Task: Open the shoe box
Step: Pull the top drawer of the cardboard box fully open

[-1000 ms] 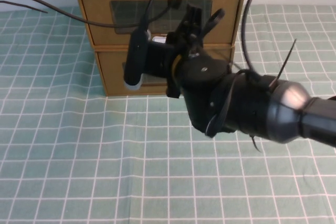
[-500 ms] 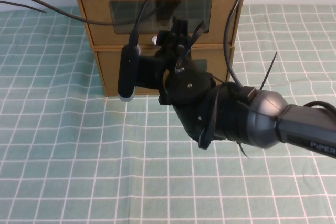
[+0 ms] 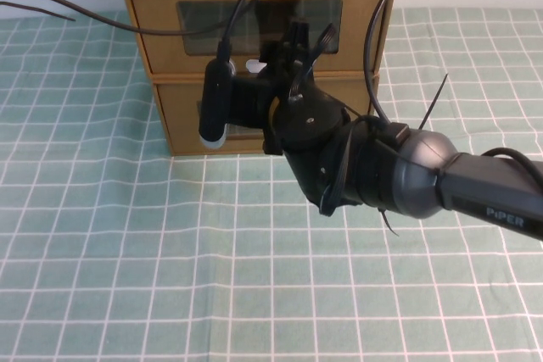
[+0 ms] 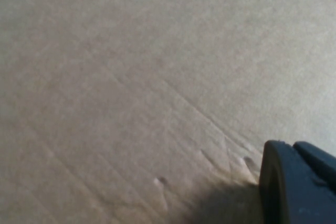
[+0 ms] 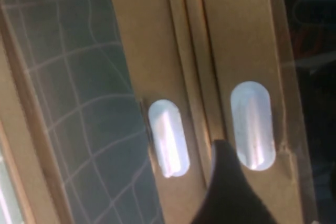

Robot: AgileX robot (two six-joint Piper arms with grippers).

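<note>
right gripper [image 3: 310, 33]: jaws just sprang apart, by tab [image 3: 252, 65]
box [image 3: 153, 6]: far table [image 3: 85, 235] edge, unopened; regrip needed
left gripper [image 4: 296, 182]: on box top, grip unclear

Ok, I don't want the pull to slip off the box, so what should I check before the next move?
1. Right hand at the front of the upper shoe box, near its white tab: ok.
2. Tab held: not ok. In the right wrist view both that tab and the lower tab lie bare.
3. Upper shoe box shut, nothing pulled out yet: ok.
4. Lower shoe box shut beneath it: ok.
5. Left hand is close against bare cardboard. Whether it steadies the boxes: cannot tell.
</note>
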